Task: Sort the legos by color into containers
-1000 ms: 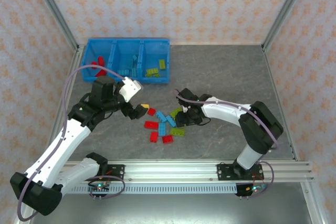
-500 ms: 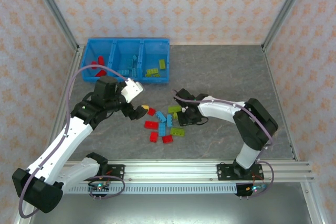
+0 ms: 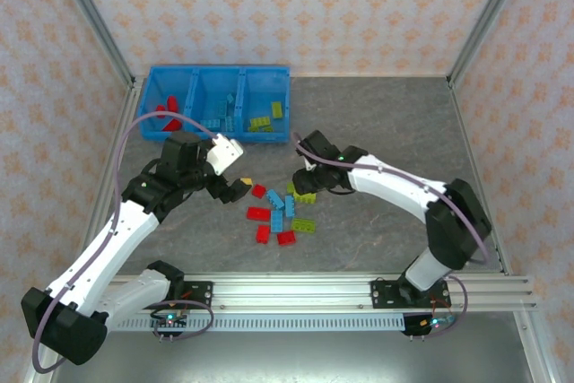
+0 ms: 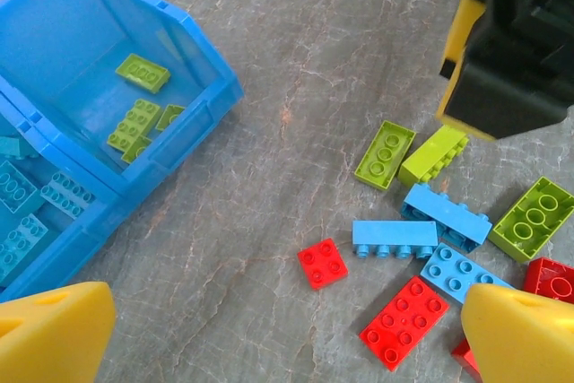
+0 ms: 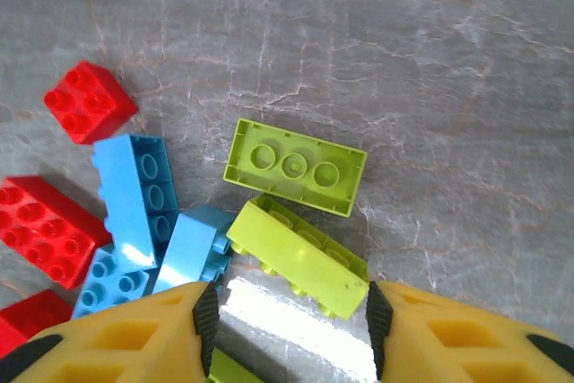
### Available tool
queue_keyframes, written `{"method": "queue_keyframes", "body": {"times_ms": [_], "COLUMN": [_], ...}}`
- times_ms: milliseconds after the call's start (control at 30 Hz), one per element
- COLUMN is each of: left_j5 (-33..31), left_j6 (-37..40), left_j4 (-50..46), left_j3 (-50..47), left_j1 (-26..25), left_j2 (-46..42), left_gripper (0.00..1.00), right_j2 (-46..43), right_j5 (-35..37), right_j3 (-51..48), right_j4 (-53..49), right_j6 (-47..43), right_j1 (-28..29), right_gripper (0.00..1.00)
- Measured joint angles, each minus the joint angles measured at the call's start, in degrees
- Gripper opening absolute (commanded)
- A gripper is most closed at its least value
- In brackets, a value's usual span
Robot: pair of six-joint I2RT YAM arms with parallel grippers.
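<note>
The blue bin (image 3: pixel 221 70) stands at the back left. Its containers hold red legos (image 3: pixel 167 115) on the left, light blue (image 3: pixel 221 119) in the middle and yellow-green (image 3: pixel 266 118) on the right. Loose legos (image 3: pixel 277 213) lie mid-table. My left gripper (image 3: pixel 238 187) hovers open left of the pile; between its fingertips (image 4: pixel 52 336) a small red brick (image 4: pixel 323 263) lies ahead on the table. My right gripper (image 5: pixel 291 316) is open low over the pile. A yellow-green brick (image 5: pixel 300 259) lies on its side just ahead of its pads (image 5: pixel 205 315), its right end close to the right pad.
A second yellow-green brick (image 5: pixel 294 167) lies studs down just beyond, with light blue bricks (image 5: pixel 143 195) and red bricks (image 5: pixel 90 100) to the left. Bare grey table (image 3: pixel 395 123) stretches right and back. A metal rail (image 3: pixel 296 291) runs along the near edge.
My right arm has swung back toward the bin side and its gripper has shifted a little away from the near edge over the yellow-green bricks. The left arm has barely moved.
</note>
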Motion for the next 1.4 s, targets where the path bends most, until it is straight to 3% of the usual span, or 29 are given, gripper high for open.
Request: {"method": "queue_keyframes", "body": {"times_ms": [133,233,500,600,733,867,1067,1200,1400], "left_j5": [-0.2,-0.7,-1.2,-1.3,-1.3,-1.3,-2.7,-5.4,-11.4], "left_j6": [0.0,0.0,0.0,0.0,0.0,0.0,-0.3,-1.7,-3.3], "left_j4": [0.4,0.5,0.7,0.9,1.0,1.4,2.4,3.6,5.2], "left_j3": [-0.5,-0.7,-0.7,-0.9,-1.0,-1.3,-2.2,-2.3,-2.6], "left_j1": [0.0,0.0,0.0,0.0,0.0,0.0,0.0,-0.2,-0.2], "left_j2": [-0.3,-0.3,-0.2,-0.2,-0.2,-0.4,-1.6,-1.8,-1.8], "left_gripper": [1.0,1.0,1.0,1.0,1.0,1.0,1.0,1.0,1.0], "right_j2": [6.6,10.6,15.1,15.0,12.6,4.7,-4.6,3.3,26.4], "right_j5": [-1.4,-3.6,-4.9,-4.6,-4.1,-3.9,0.2,6.3,14.1], "right_j3": [1.8,3.0,5.3,5.3,4.2,2.9,4.3,13.8,38.3], "right_j4": [-3.5,-6.9,-7.9,-7.5,-7.1,-5.9,9.0,16.5,18.9], "right_j6": [-5.9,-9.3,-11.4,-10.9,-9.6,-7.4,-2.4,-0.4,-0.8], "right_j1": [0.0,0.0,0.0,0.0,0.0,0.0,-0.3,-0.7,-1.3], "right_gripper": [0.61,0.62,0.24,0.16,0.1,0.09,0.1,0.09,0.1]}}
